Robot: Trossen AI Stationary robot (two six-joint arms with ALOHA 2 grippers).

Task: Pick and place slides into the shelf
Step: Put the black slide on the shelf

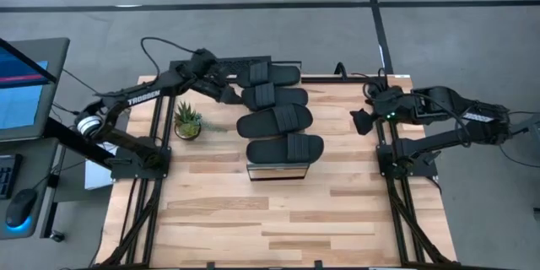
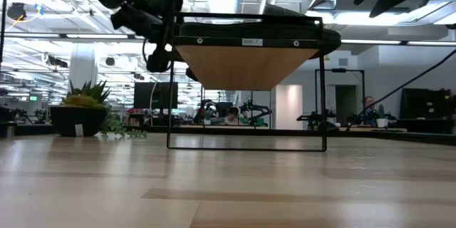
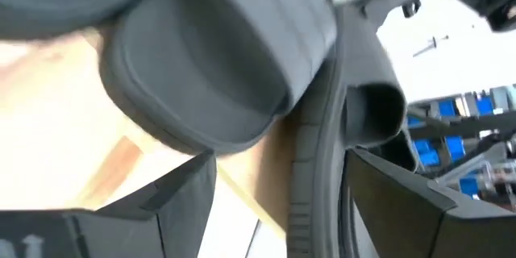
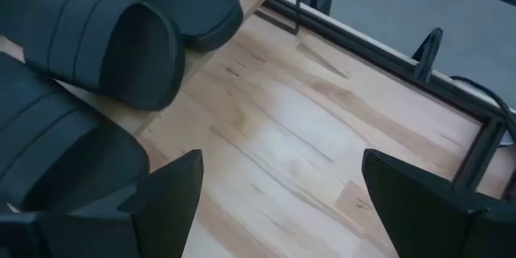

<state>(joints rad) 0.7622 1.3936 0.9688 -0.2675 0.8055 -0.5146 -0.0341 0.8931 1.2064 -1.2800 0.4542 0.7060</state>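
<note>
High view: four slides [image 1: 274, 110] lie along the shelf [image 1: 278, 172].
Left gripper [image 1: 226, 93], jaws spread, beside far slides; right gripper [image 1: 361, 121] spread, idle. Next: withdraw.

Four slides [image 1: 277, 110] lie in a row on the shelf [image 1: 278, 171], which stands mid-bench [image 1: 253, 219]. A potted plant [image 1: 187, 121] sits left of it. The left gripper [image 1: 232, 94] is beside the second slide; the right gripper [image 1: 361, 120] hangs well right.
</note>
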